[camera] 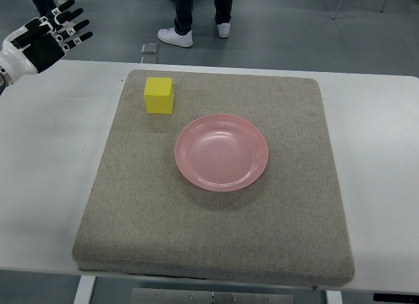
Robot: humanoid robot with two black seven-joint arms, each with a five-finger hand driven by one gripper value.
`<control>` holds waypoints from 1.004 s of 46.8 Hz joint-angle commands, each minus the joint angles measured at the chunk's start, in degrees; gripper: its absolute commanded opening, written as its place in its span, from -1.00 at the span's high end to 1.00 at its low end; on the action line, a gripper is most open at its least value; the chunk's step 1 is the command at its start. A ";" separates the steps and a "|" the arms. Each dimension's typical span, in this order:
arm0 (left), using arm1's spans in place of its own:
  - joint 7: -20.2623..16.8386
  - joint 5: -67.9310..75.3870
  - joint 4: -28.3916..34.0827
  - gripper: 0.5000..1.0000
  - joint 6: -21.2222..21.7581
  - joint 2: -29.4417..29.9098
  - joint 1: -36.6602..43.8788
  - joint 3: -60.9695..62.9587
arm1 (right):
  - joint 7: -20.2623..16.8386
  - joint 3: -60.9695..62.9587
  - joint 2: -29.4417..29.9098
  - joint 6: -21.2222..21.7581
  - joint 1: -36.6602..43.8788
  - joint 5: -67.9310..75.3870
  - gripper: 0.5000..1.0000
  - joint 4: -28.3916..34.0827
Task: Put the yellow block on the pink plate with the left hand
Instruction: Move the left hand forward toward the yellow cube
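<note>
The yellow block (159,95) sat upright on the grey felt mat (131,206), close to the mat's far left corner, with a narrow strip of felt between it and the far edge and a slightly wider one between it and the left edge. Nothing touched it, and all of its visible faces were free. The pink plate (221,152) lay near the middle of the mat, toward the right and nearer side of the block, with a clear band of felt between the two; the plate held nothing. Around the plate the mat was bare on every side, with the widest open stretch running toward the near edge and the near corners. The mat itself rested on a white table (46,186), which showed as a broad bare margin on the left and on the right, and as a thin strip along the far side. The left hand (47,35) hung at the upper left corner of the view, beyond the table's far left corner and well apart from the block, its palm facing the camera and its fingers (71,25) spread apart, holding nothing. Past the far edge of the table, on the grey floor, a person's legs and white shoes (175,37) stood near the top of the view.
</note>
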 commanded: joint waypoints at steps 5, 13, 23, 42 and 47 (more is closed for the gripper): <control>0.00 0.07 -0.01 -0.99 0.00 -0.71 -0.18 -0.16 | 0.00 0.01 0.00 0.00 0.00 0.00 -0.69 0.00; 0.00 0.07 -0.01 -0.99 0.00 -0.97 -0.80 -0.16 | 0.00 0.01 0.00 0.00 0.00 0.00 -0.69 0.00; 0.00 1.21 -0.01 -0.99 0.00 -1.06 -0.89 0.37 | 0.00 0.01 0.00 0.00 0.00 0.00 -0.69 0.00; -1.93 21.24 0.08 -0.99 0.00 -0.97 -4.49 0.46 | 0.00 0.01 0.00 0.00 0.00 0.00 -0.69 0.00; -4.65 31.60 0.08 -0.99 0.00 -0.89 -5.81 0.55 | 0.00 0.01 0.00 0.00 0.00 0.00 -0.69 0.00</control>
